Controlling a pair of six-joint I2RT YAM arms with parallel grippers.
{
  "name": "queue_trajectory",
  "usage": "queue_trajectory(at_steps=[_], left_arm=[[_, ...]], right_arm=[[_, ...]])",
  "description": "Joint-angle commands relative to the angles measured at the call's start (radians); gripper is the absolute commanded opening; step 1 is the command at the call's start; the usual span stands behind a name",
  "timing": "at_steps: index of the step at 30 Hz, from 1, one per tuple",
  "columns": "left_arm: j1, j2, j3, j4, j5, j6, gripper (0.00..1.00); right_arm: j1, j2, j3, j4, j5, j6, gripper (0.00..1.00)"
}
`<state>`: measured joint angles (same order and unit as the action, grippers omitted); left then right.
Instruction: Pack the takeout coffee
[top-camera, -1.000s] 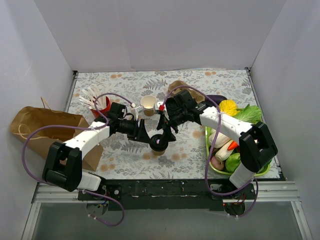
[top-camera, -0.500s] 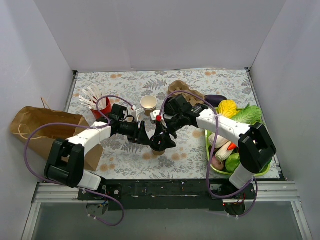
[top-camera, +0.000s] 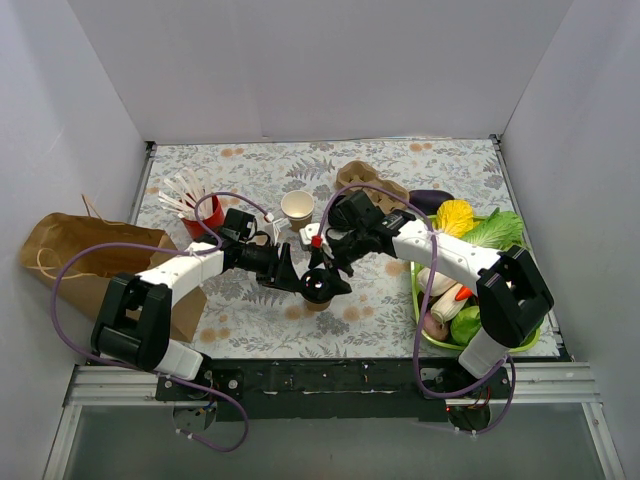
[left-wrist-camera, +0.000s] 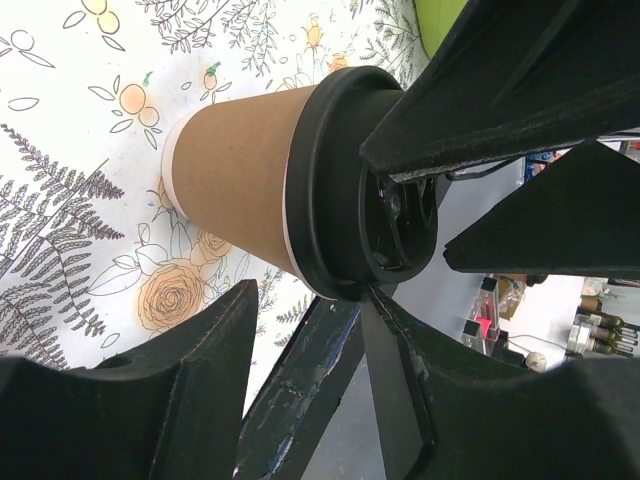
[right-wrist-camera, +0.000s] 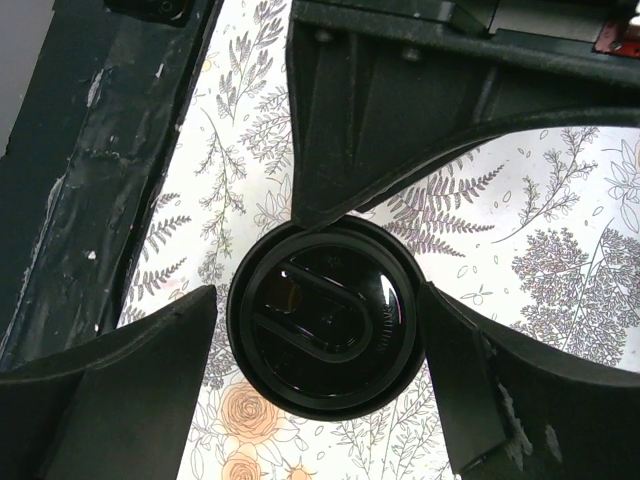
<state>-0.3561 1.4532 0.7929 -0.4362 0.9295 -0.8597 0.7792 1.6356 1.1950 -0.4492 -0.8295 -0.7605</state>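
Takeout coffee (left-wrist-camera: 230, 180), lid (right-wrist-camera: 320, 315) text unreadable, right claw (right-wrist-camera: 320, 288) spread around it, left claw (left-wrist-camera: 312, 290) unclear

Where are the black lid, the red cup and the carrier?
black lid (right-wrist-camera: 325, 315): right wrist view, centre of its top.
red cup (top-camera: 210, 214): top view, its red wall.
carrier (top-camera: 355, 173): top view, its brown back edge.

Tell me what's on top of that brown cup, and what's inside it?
A black lid caps the cup, and the right claw hangs open over it. The lid hides whatever is inside.
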Motion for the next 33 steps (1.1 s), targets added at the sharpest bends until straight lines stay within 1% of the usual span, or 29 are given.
queue_trajectory(at_steps=[1, 6, 9, 26, 33], left_arm=[[0.005, 0.003, -0.004, 0.016, 0.026, 0.017, 0.44], [0.005, 0.012, -0.007, 0.022, 0.037, 0.019, 0.44], [0.005, 0.016, -0.009, 0.022, 0.048, 0.025, 0.44], [0.009, 0.084, -0.021, 0.039, 0.080, 0.037, 0.41], [0.031, 0.107, -0.027, 0.060, 0.101, 0.013, 0.40]], right_arm=[[0.000, -0.006, 0.009, -0.049, -0.023, -0.077, 0.88], [0.002, 0.013, 0.017, -0.098, -0.016, -0.143, 0.83], [0.002, 0.021, 0.015, -0.101, -0.008, -0.155, 0.81], [0.002, 0.023, -0.032, -0.111, 0.021, -0.195, 0.75], [0.000, 0.064, -0.015, -0.183, -0.013, -0.212, 0.73]])
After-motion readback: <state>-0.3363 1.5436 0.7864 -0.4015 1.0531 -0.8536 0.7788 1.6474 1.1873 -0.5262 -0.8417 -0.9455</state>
